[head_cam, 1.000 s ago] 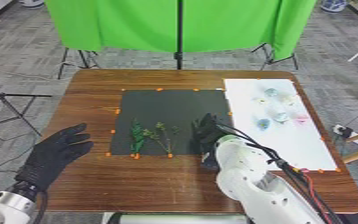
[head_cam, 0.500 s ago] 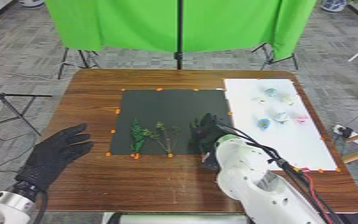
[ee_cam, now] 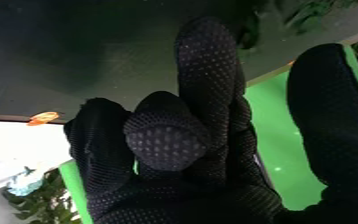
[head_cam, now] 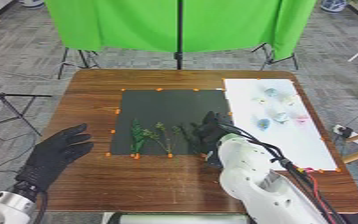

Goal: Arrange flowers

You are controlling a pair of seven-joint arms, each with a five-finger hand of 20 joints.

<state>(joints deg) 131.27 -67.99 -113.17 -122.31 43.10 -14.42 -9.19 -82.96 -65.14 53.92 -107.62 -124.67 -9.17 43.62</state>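
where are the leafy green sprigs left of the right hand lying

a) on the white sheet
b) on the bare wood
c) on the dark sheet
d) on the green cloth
c, the green sprigs lie on the lower part of the dark sheet, to the left of the right hand in the head view.

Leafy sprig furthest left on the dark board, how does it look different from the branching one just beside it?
The leafy sprig is dense and narrow; the branching one is sparse and spreads out. The leafy sprig is deeper green, while the branching one looks yellower. Both lie on the dark board.
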